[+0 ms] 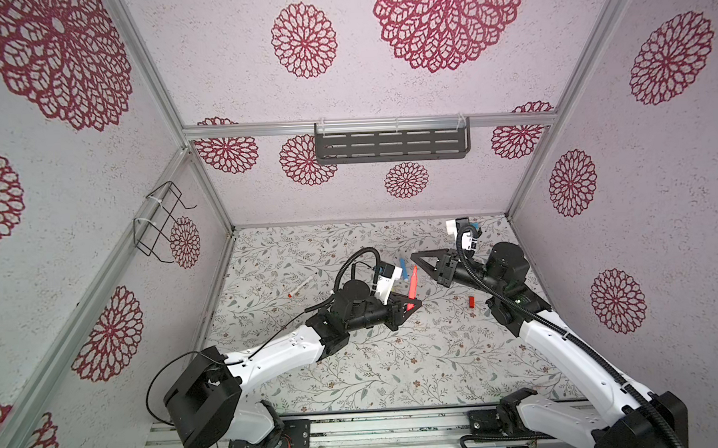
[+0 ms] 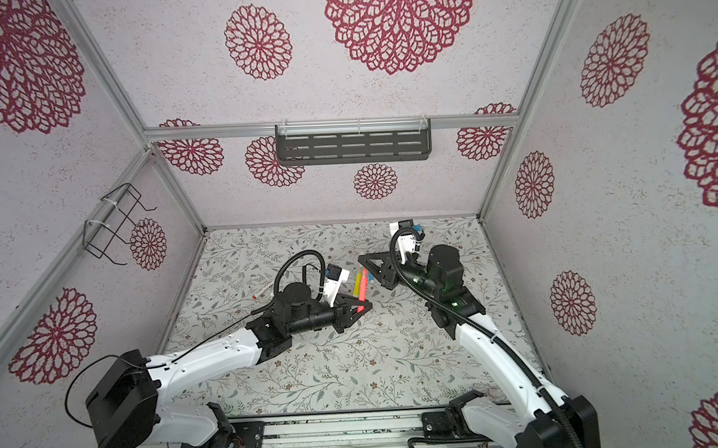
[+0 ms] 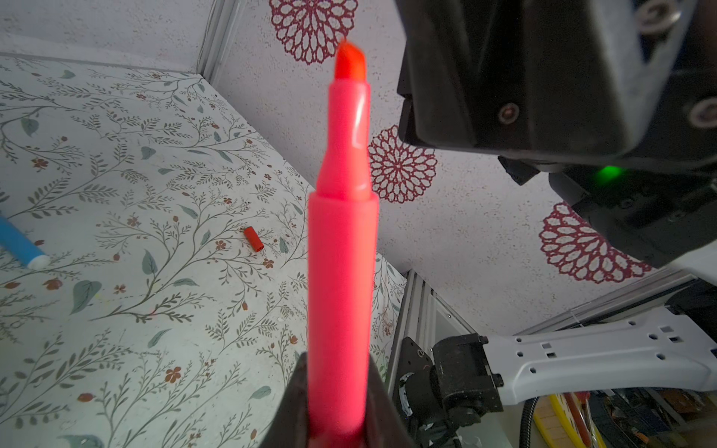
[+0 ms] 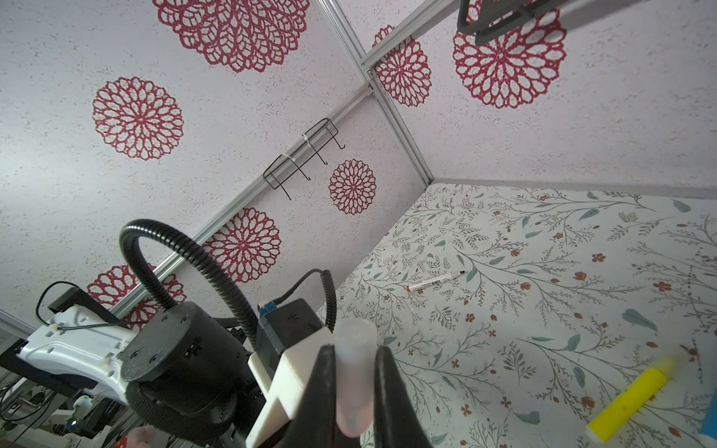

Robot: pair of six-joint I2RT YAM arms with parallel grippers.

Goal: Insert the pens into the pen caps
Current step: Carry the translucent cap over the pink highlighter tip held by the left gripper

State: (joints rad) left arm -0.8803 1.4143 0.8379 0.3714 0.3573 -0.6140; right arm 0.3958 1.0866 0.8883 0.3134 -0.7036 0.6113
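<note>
My left gripper (image 1: 415,306) (image 3: 337,362) is shut on the lower end of a pink-red pen (image 1: 413,286) (image 3: 343,252), which stands up with its bare tip raised. My right gripper (image 1: 413,256) (image 4: 355,351) is shut on a pale clear pen cap (image 4: 355,372) and hangs just above and behind the pen's tip, apart from it. On the floral table lie a blue pen (image 1: 404,269) (image 3: 19,242), a yellow pen (image 2: 356,285) (image 4: 628,399), a white pen with red ends (image 1: 304,285) (image 4: 436,280) and a red cap (image 1: 472,302) (image 3: 253,238).
A black slotted shelf (image 1: 391,146) hangs on the back wall and a wire rack (image 1: 161,225) on the left wall. Patterned walls close three sides. An aluminium rail (image 1: 358,433) with both arm bases runs along the front edge.
</note>
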